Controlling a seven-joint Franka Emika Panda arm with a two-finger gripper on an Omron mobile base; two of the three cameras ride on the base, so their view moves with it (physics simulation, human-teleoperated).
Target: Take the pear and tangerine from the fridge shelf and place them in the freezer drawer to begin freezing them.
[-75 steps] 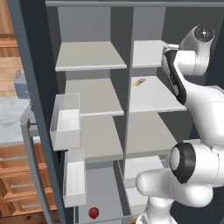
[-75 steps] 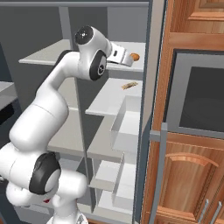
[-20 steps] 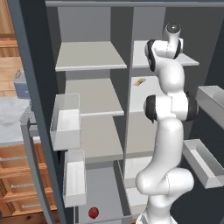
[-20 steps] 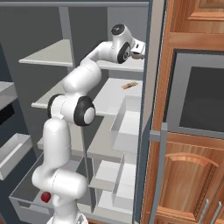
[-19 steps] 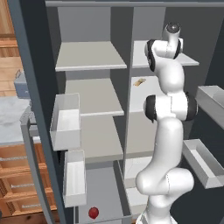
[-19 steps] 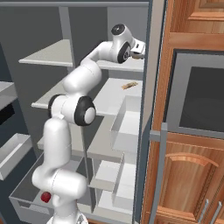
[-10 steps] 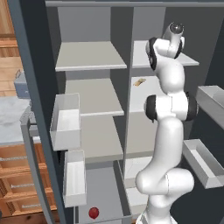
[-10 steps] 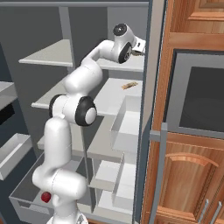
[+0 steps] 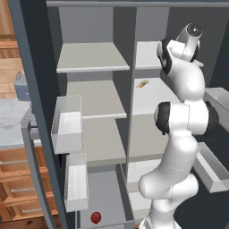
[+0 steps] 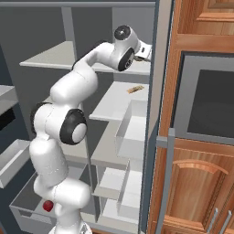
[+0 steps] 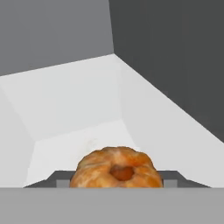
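Note:
The tangerine (image 11: 116, 168), orange and dimpled, sits right at the bottom of the hand view, and my gripper (image 11: 116, 180) is shut on it, with a dark fingertip on each side. In the right base view the hand (image 10: 143, 50) reaches onto the top right fridge shelf (image 10: 142, 69), deep in the corner by the wall. The red pear (image 9: 95, 218) lies in the open freezer drawer (image 9: 103, 190) at the bottom, seen too in the right base view as the pear (image 10: 47, 205) low in the drawer (image 10: 22, 209).
A flat tan scrap (image 9: 142, 84) lies on the shelf below the hand. Translucent door bins (image 9: 67, 123) hang on the open left door, and another bin (image 10: 132, 130) on the right door. Wooden cabinets and an oven (image 10: 205, 100) stand to the right.
The fingers have closed on the tangerine. The arm has shifted at the top right shelf.

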